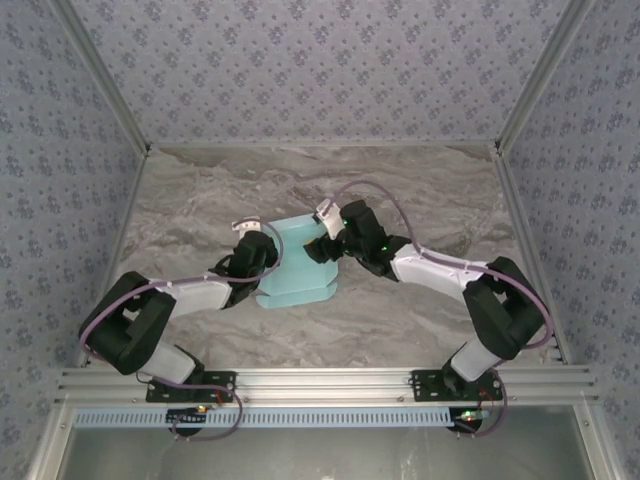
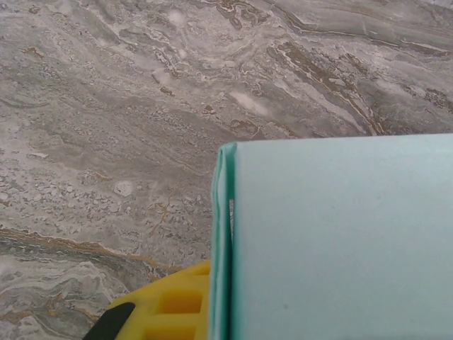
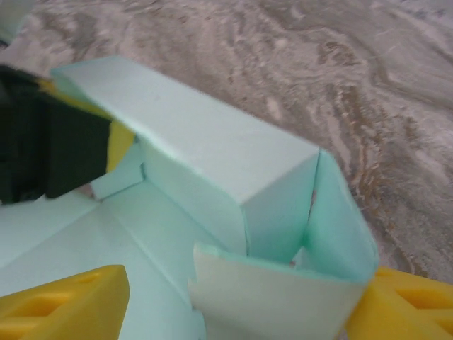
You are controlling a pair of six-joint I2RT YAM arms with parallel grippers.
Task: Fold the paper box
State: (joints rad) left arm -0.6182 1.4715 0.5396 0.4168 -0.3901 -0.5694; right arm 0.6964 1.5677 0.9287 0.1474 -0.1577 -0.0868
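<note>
Paper box (image 1: 298, 272) sits mid table (image 1: 200, 200), half-folded, long axis roughly 12-to-6. Left gripper (image 1: 262, 255) is clamped on its 9 o'clock side. Right gripper (image 1: 326, 243), jaws spread, straddles the loose 2 o'clock corner flap (image 3: 283, 301), so it's nearer.

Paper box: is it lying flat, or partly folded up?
Partly folded. The paper box has one long wall standing, doubled over, and an end flap bent upward; its floor lies flat.
</note>
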